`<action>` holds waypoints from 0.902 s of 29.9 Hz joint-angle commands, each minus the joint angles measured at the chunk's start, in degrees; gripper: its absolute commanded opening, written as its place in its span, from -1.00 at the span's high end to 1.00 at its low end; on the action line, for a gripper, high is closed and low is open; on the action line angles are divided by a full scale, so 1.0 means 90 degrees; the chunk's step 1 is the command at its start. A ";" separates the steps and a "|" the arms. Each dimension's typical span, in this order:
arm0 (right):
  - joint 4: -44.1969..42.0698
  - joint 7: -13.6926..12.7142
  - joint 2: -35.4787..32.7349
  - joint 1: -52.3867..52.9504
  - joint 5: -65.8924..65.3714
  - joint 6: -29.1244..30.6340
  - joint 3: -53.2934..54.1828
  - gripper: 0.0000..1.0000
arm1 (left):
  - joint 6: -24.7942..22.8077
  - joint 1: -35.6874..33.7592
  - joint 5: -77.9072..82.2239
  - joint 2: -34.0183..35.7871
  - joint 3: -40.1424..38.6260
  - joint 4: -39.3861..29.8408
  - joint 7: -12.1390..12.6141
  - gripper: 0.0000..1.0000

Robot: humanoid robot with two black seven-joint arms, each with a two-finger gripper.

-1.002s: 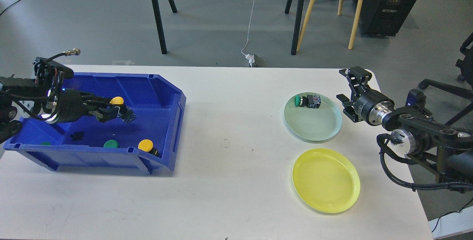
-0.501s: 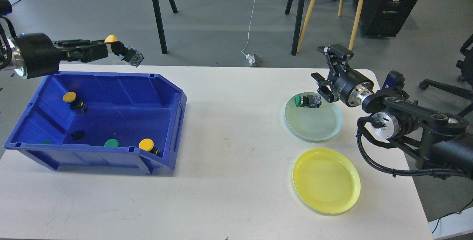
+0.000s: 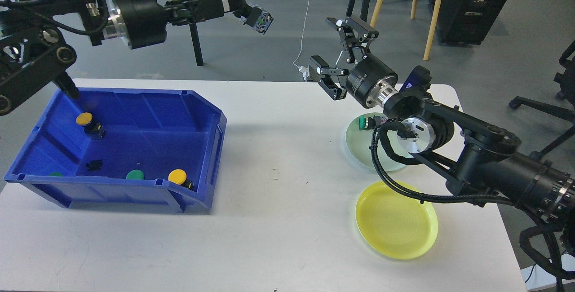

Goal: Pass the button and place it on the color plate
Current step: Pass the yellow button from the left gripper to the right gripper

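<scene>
Yellow plate lies nearest, bare; beyond it the right gripper hovers wide open, holding nothing. Farthest, the left gripper clamps a yellow push button aloft, long axis roughly level, contact block pointing right.

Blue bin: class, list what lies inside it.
Inside the blue bin: two yellow buttons, a green button, another green one half hidden by the front wall, a small black part.
</scene>
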 commanded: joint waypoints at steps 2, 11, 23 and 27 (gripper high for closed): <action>0.0004 0.0021 0.0334 0.0004 0.0000 -0.0068 0.0127 -0.67 | -0.0010 -0.0024 0.0002 -0.0370 0.0005 0.0242 0.0009 0.38; 0.0014 0.0051 0.0549 0.0014 0.0020 -0.0068 0.0313 -0.67 | -0.0029 0.0005 0.0002 -0.0429 0.0015 0.0408 -0.0001 0.40; -0.0084 0.0061 0.0930 0.0229 0.0030 -0.0107 0.0313 -0.56 | -0.0039 -0.0044 -0.0008 -0.0693 0.0005 0.0457 0.0019 0.40; -0.0035 0.0061 0.0901 0.0209 0.0020 -0.0097 0.0313 -0.27 | -0.0039 -0.0063 -0.0008 -0.0703 0.0005 0.0486 0.0019 0.40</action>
